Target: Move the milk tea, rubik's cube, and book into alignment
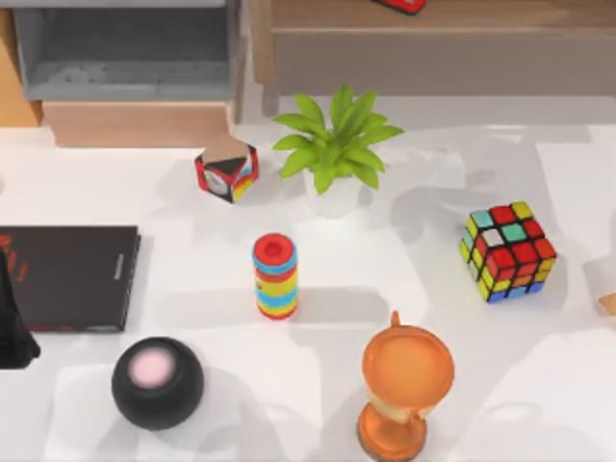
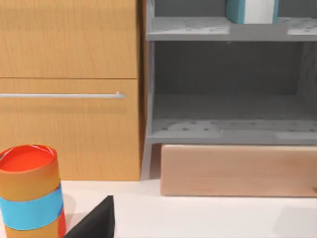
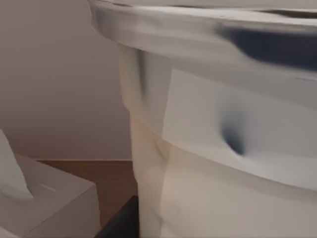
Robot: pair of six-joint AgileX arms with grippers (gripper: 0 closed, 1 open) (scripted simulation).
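The white counter (image 1: 289,404) is spread w/ objects under a grey shelf unit (image 1: 125,48) at its far left, beside a wooden cabinet (image 2: 69,89) and above a long wooden block (image 1: 135,123). On the unit's upper shelf the book (image 2: 250,10) is seen from the left wrist: teal cover, white page edges facing out, apparently stood up, top cropped, so its long axis cannot be told. A thin black slab (image 1: 67,277) w/ red lettering is laid flat at the counter's left edge, w/ the left arm (image 1: 13,322) just over its corner. The left claw (image 2: 94,225) is marked by a black tip near the striped ring stack (image 1: 275,276); its opening cannot be told. The milk tea (image 3: 208,163) is seen v. close by the right wrist: a pale translucent cup w/ wide rim and creamy lower part, next to the right claw (image 3: 121,220); grip cannot be told, nor its place on the counter. A tissue box (image 3: 54,198) is set behind. A potted plant (image 1: 335,144) is placed centre-back, an orange trophy (image 1: 404,385) centre-front. The rubik's cube (image 1: 507,252) is sat flat at right, well apart from the rest, turned diagonally to the counter edges, black grid, red, teal, white, yellow stickers up. A black ball speaker (image 1: 157,382) and a small tan-topped box (image 1: 227,171) are also present.
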